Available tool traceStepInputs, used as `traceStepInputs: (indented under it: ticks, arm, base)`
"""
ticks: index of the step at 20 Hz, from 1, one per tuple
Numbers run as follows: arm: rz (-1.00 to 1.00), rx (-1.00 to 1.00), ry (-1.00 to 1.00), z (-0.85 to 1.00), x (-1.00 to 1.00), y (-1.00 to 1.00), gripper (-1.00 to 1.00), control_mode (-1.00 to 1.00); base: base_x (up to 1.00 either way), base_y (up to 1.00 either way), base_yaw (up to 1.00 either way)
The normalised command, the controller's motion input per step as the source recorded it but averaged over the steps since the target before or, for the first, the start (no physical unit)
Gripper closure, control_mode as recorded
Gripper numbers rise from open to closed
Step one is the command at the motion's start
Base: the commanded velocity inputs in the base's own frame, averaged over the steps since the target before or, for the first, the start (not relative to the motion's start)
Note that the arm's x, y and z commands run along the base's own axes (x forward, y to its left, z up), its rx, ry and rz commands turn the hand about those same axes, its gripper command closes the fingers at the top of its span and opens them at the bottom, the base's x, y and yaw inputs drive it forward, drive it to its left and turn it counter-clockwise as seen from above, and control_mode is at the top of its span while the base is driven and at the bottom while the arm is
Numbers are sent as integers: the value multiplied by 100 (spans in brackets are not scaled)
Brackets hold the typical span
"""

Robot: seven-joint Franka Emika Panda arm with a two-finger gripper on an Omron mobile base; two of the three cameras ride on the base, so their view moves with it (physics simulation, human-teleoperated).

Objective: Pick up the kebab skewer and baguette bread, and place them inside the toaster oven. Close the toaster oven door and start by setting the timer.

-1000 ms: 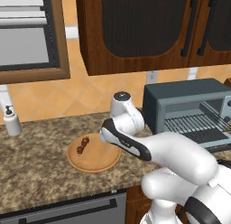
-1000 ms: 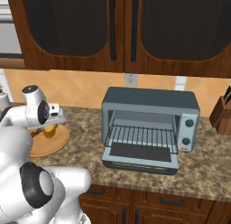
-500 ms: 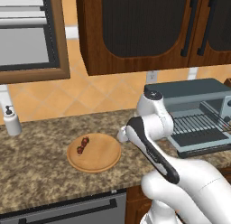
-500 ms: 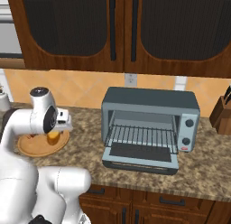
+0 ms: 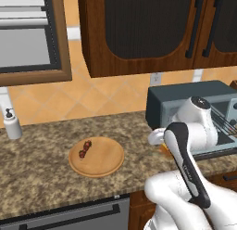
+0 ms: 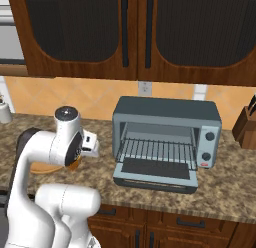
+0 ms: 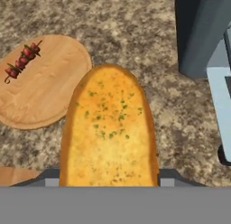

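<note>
baguette bread (image 7: pixel 109 133), oblong, golden, herb-flecked crust

- Baguette bread (image 7: pixel 109 128): near end cut off by the bottom of the hand view; in the left base view only a small orange edge (image 5: pixel 165 151) peeks out from behind the arm.
- End effector (image 7: pixel 109 180): finger tips hidden behind the loaf.
- Toaster oven (image 5: pixel 185 101): middle of its front hidden by the arm and right side cut by the left base view's right edge; in the hand view only a corner shows.
- Wooden plate (image 6: pixel 42 167): mostly hidden behind the arm in the right base view.
- Kebab skewer (image 5: pixel 85 149): chunks too small to tell apart in the left base view.
- Knife block (image 6: pixel 246 126): cut by the right edge.
</note>
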Motion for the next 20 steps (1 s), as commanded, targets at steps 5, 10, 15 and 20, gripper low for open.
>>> traceStepInputs:
  ticks: [5, 10, 15, 20]
  arm:
    - [-14, 13, 0, 26, -50, -79, 100, -100]
    - [-18, 10, 0, 30, -19, -67, 100, -100]
    - [-26, 8, -3, 21, -7, -59, 100, -100]
    - [-34, 12, -2, 25, 0, -53, 100, -100]
  base:
    - [0, 0, 0]
    - [0, 0, 0]
    - [0, 0, 0]
    - [0, 0, 0]
